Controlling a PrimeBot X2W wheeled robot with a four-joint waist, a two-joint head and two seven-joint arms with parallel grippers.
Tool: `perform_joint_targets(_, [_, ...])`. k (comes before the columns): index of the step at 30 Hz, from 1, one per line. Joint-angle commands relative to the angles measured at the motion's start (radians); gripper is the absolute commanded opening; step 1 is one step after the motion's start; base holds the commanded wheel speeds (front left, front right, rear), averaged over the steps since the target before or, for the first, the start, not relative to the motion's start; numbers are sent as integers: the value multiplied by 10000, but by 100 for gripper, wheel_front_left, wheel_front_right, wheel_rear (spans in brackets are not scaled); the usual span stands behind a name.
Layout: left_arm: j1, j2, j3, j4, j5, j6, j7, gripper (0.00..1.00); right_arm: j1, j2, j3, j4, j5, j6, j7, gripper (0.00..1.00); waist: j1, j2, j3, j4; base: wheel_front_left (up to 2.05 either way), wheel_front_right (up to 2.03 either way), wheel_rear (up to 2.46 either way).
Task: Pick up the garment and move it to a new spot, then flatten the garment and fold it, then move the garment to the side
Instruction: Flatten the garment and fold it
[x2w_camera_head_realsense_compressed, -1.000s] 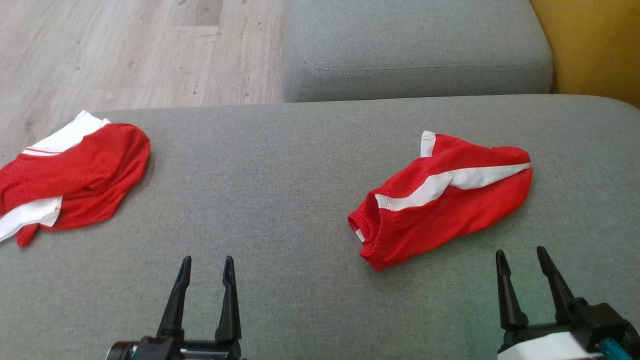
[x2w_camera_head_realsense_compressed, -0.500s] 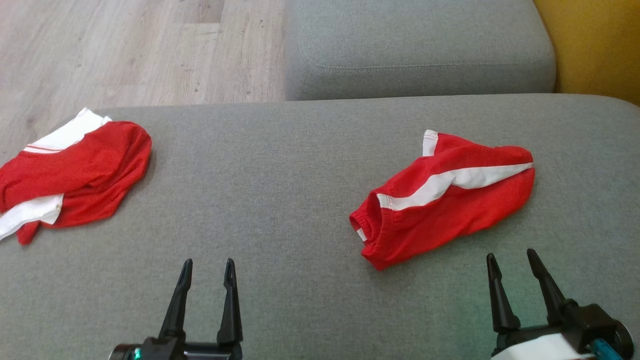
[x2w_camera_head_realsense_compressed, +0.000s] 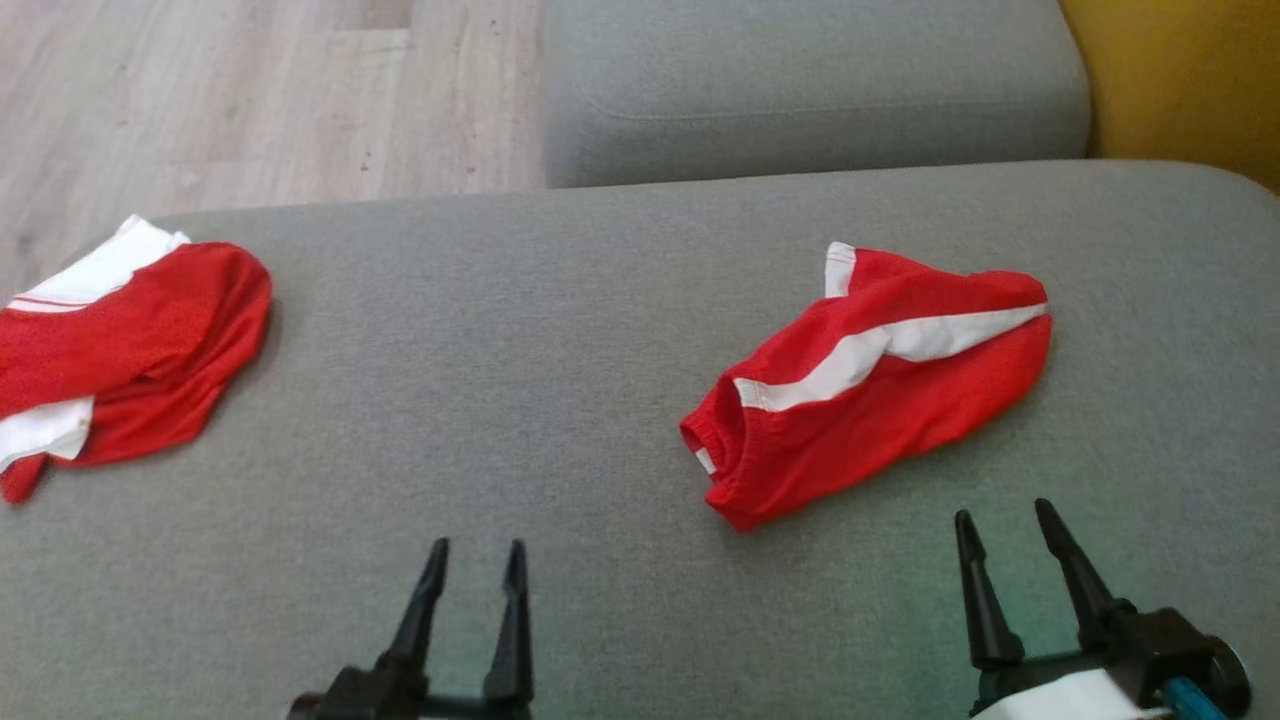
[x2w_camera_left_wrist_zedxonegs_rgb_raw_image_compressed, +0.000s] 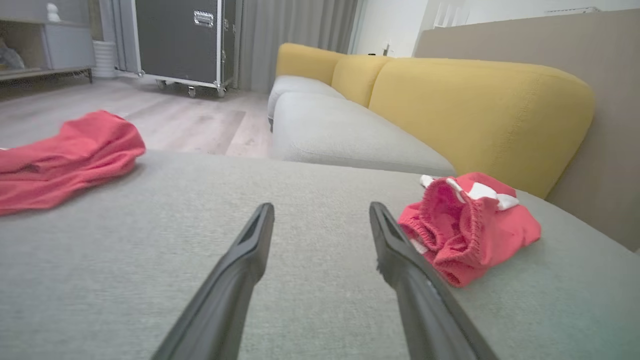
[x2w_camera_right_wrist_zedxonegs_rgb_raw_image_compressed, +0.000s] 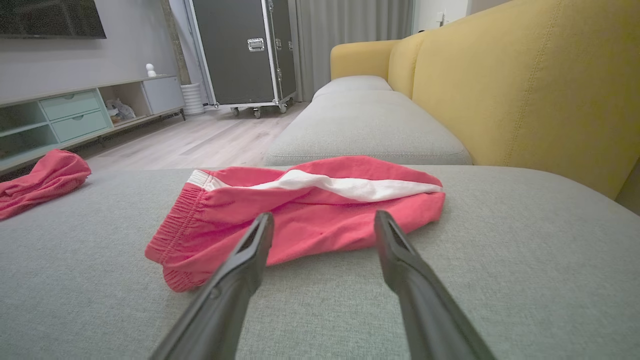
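Observation:
A red garment with a white stripe (x2w_camera_head_realsense_compressed: 870, 385) lies crumpled on the right half of the grey cushion (x2w_camera_head_realsense_compressed: 520, 380). Its elastic waistband faces the near left. My right gripper (x2w_camera_head_realsense_compressed: 1003, 523) hovers open just in front of it, empty; the right wrist view has the garment (x2w_camera_right_wrist_zedxonegs_rgb_raw_image_compressed: 300, 210) directly beyond the fingertips. My left gripper (x2w_camera_head_realsense_compressed: 477, 552) is open and empty near the front middle of the cushion, with the garment (x2w_camera_left_wrist_zedxonegs_rgb_raw_image_compressed: 465, 225) to its right in the left wrist view.
A second red and white garment (x2w_camera_head_realsense_compressed: 120, 350) lies at the cushion's far left edge. Beyond are another grey seat cushion (x2w_camera_head_realsense_compressed: 810, 90), yellow backrests (x2w_camera_right_wrist_zedxonegs_rgb_raw_image_compressed: 525, 90), wooden floor (x2w_camera_head_realsense_compressed: 250, 100), a black flight case (x2w_camera_right_wrist_zedxonegs_rgb_raw_image_compressed: 245, 50) and a low cabinet (x2w_camera_right_wrist_zedxonegs_rgb_raw_image_compressed: 75, 115).
The head view has shifted a little, so everything sits slightly further left. My left gripper has moved right along the front of the cushion. The right gripper has edged slightly left.

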Motion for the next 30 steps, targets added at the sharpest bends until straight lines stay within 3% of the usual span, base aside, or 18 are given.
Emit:
perform_joint_targets(1, [-738, -83, 109, -166, -270, -30, -80, 100, -309, -142, 311, -292, -47, -7, -38, 100, 0, -1, 77, -104, 0, 0, 0])
perform_joint_targets(10, [-3045, -83, -1893, 1015, -5712, -674, 204, 100, -791, -270, 509, -384, -14, -7, -38, 100, 0, -1, 897, -688, 0, 0, 0])
perform_joint_targets(17, [-4992, -83, -3265, 1538, -8744, -778, 1776, 100, -1163, -302, 631, -347, 13, -7, -38, 100, 0, -1, 1458, -1122, 0, 0, 0])
perform_joint_targets(22, [-5883, -83, -3864, 1889, -9775, -756, 2658, 100, -1377, -331, 689, -342, 15, -7, -38, 100, 0, -1, 1734, -1442, 0, 0, 0])
perform_joint_targets(30, [-6716, -83, -3928, 2921, -9843, -801, 2461, 100, -1494, -370, 696, -312, 26, -7, -38, 100, 0, -1, 1906, -1899, 0, 0, 0])
